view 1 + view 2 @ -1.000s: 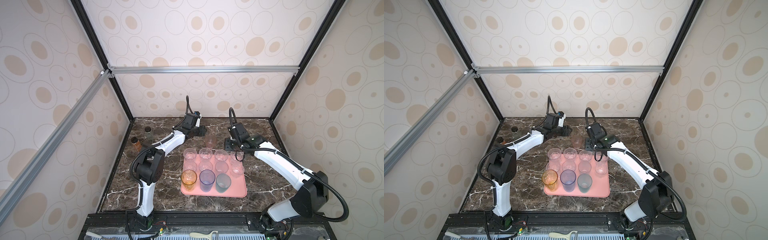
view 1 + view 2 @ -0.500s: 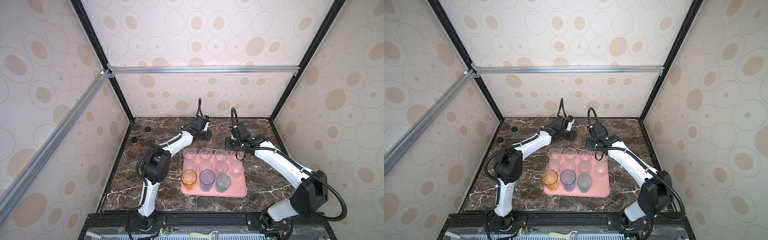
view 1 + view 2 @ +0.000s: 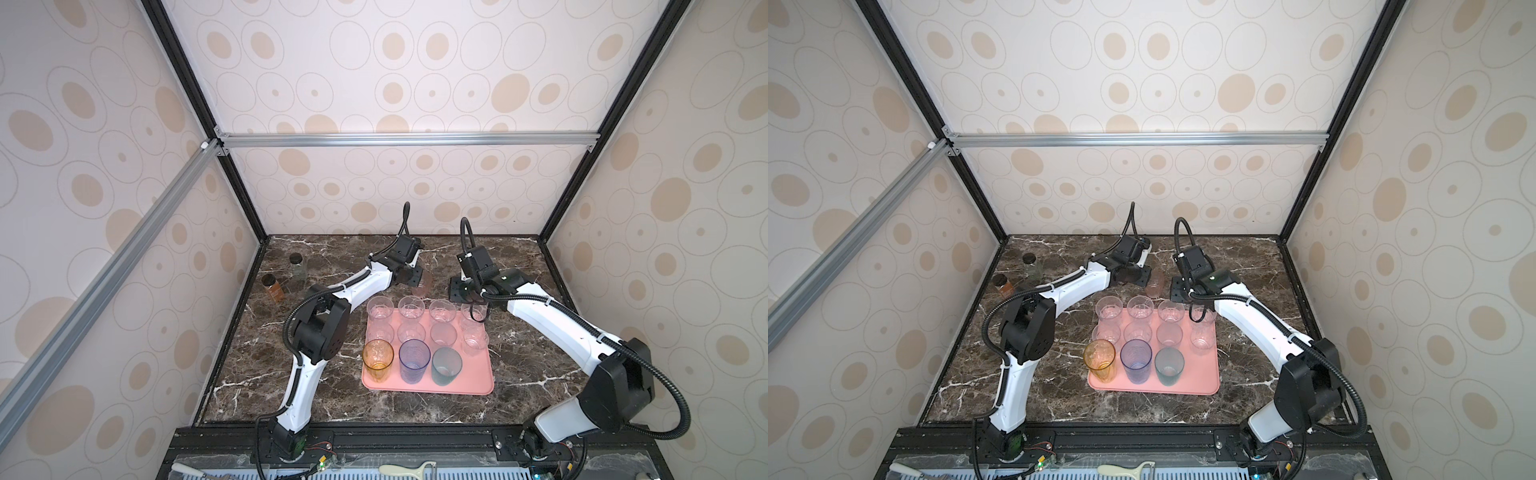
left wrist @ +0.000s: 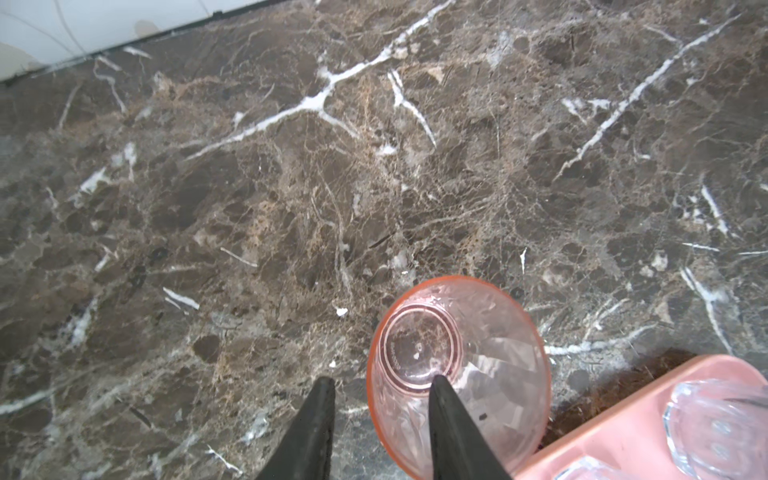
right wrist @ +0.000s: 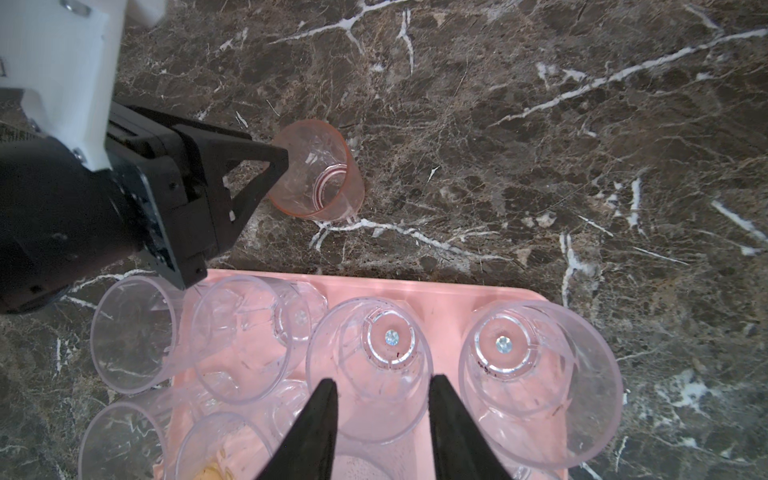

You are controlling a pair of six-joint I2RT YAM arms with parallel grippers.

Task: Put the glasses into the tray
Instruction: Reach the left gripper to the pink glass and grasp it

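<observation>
A pink glass (image 3: pixel 422 285) (image 3: pixel 1155 285) stands upright on the dark marble just behind the tray (image 3: pixel 478 382) (image 3: pixel 1204 383). My left gripper (image 4: pixel 381 379) (image 3: pixel 415 277) straddles its wall, with one finger inside the glass (image 4: pixel 457 353) and one outside. A gap shows beside the rim, so it is open. Amber (image 3: pixel 377 359), blue (image 3: pixel 414 360), teal (image 3: pixel 446 365) and several clear glasses stand in the tray. My right gripper (image 5: pixel 382 380) (image 3: pixel 465 296) hovers open above a clear glass (image 5: pixel 370 345) in the tray's back row, holding nothing.
Two black-capped bottles (image 3: pixel 274 286) (image 3: pixel 298 266) stand at the back left near the wall. The enclosure's walls and black posts close in the marble top on three sides. The left gripper body (image 5: pixel 124 187) hangs close over the marble just behind the tray.
My left arm has moved down to the pink glass, and its jaws have narrowed around the glass wall. The right arm has barely moved.
</observation>
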